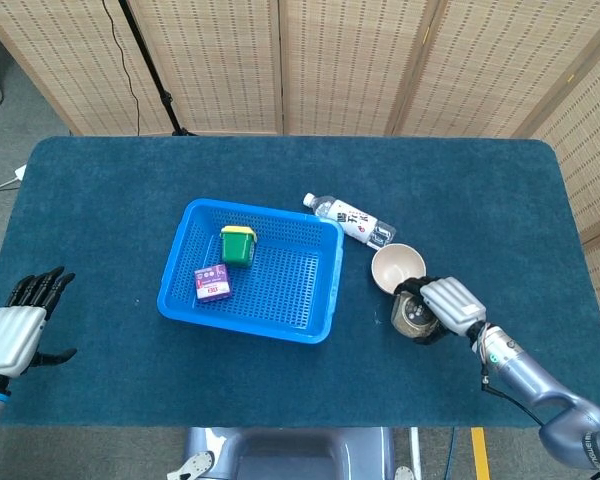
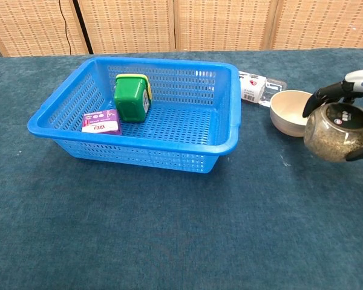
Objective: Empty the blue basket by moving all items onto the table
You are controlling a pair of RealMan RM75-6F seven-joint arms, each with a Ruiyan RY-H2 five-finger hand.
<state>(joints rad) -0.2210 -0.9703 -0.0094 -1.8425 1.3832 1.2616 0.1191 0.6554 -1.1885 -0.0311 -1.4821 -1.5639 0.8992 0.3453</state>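
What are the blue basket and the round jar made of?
The basket looks like glossy moulded plastic: its walls and floor are a grid of small holes. The jar in the right hand seems clear glass or plastic, since brownish grains show through; which one is hard to tell.

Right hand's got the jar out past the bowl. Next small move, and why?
Probably lower the jar to the table and let go. The right robot hand holds it outside the blue basket, beside the bowl. The green box and purple packet remain inside.

Blue basket (image 2: 227, 129) glossy perforated plastic; table (image 1: 100, 200) matt napped cloth; jar (image 2: 339, 132) clear, shiny; bowl (image 2: 285, 112) smooth, matt.
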